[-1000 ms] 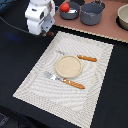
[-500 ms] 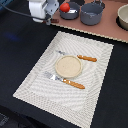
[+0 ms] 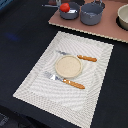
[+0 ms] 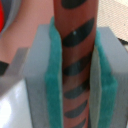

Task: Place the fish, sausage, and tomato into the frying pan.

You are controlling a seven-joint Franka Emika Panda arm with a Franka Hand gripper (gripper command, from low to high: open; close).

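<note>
The gripper is clamping the sausage, a red-brown rod with dark stripes standing upright between the green pads. A second ago the arm was showing at the top left of the exterior view, near the pan; now it is gone from that view entirely, so it is apparently travelling with the sausage.

The frying pan is sitting on the brown board, already holding the tomato, just beside the grey pot. The fish is not distinguishable.

On the striped placemat, a tan plate is lying between two orange-handled utensils.
</note>
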